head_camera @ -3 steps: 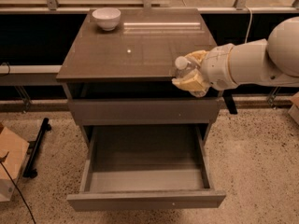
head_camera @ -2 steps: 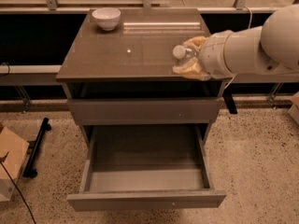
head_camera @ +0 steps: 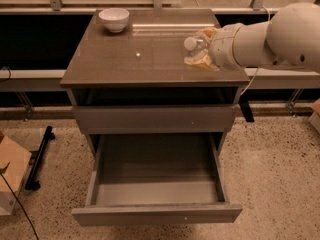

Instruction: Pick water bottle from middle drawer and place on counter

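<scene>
- The gripper (head_camera: 200, 53) is over the right side of the counter (head_camera: 135, 56), about midway between front and back, at the end of a thick white arm (head_camera: 260, 40) that reaches in from the right edge of the view.
- Its 2 tan fingers (head_camera: 200, 64) are closed around the water bottle (head_camera: 190, 43), 1 on its far side and 1 on its near side.
- The water bottle is held roughly upright in that grip, its white cap pointing up toward the camera; the clear body is mostly hidden between the fingers.
- Whether the bottle touches the counter surface or hangs just above it cannot be told.
- The middle drawer (head_camera: 157, 214) is pulled well out toward the camera, below the counter, with its grey inside showing.
- The drawer front above it (head_camera: 155, 118) sits closed under the counter's edge.
- A white bowl (head_camera: 114, 19) stands on the counter at its back left corner, well apart from the gripper.
- A cardboard box (head_camera: 10, 176) sits on the speckled floor (head_camera: 275, 174) at the left edge of the view.
</scene>
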Controlling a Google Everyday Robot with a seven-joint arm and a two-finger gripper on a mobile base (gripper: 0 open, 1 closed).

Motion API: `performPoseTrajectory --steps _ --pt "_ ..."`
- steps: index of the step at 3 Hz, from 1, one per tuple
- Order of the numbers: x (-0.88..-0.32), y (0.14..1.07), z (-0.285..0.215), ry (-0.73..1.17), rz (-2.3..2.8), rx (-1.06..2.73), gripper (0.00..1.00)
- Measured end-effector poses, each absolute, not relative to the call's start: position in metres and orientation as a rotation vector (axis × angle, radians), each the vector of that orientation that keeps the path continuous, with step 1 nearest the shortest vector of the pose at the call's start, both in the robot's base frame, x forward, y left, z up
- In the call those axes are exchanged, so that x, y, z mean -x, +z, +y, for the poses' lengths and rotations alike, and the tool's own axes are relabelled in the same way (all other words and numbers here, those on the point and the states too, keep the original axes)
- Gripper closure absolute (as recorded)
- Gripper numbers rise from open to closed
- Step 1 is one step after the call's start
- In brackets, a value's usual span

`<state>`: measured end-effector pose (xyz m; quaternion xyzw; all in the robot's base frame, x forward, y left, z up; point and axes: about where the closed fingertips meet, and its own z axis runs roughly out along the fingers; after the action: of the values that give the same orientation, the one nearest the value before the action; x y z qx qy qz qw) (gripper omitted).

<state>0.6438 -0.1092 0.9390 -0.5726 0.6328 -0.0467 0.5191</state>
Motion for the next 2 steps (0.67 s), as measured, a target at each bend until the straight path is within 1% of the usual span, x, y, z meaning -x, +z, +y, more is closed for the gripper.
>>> performPoseTrajectory --steps 2 --pt "-0.695 0.9 -0.09 0.001 1.501 1.366 1.0"
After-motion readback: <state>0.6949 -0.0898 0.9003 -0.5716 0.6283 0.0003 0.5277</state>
